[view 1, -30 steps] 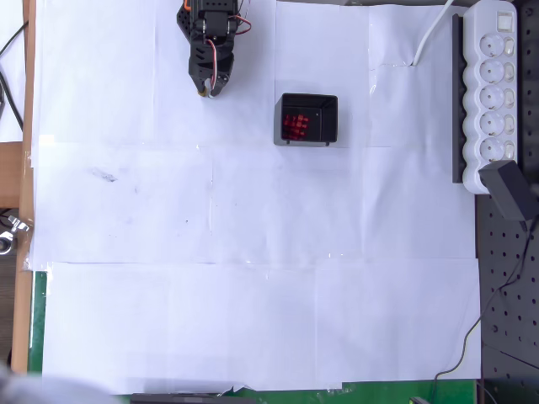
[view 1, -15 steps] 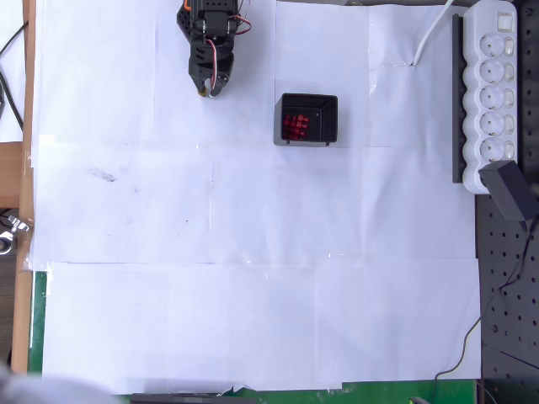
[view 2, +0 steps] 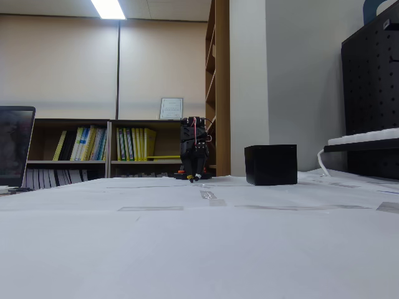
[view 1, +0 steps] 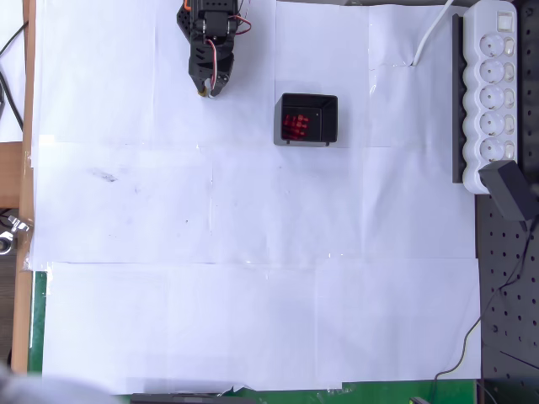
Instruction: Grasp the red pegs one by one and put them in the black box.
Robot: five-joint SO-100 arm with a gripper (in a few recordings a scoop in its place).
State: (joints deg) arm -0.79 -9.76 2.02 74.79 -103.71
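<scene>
The black box (view 1: 308,119) stands on the white paper at the upper middle of the overhead view, and several red pegs (view 1: 295,126) lie clustered in its left half. In the fixed view the black box (view 2: 270,164) shows as a dark cube right of centre, its inside hidden. My gripper (view 1: 206,87) hangs folded back at the top, left of the box and well apart from it, fingers pointing down at the paper, shut with nothing between them. In the fixed view the gripper (view 2: 194,179) sits low at the far edge of the table.
A white power strip (view 1: 493,93) with a black adapter (view 1: 509,192) lies along the right edge on a black pegboard (view 1: 509,295). White paper sheets (view 1: 253,252) cover the table. A small grey smudge (view 1: 104,175) marks the paper at left.
</scene>
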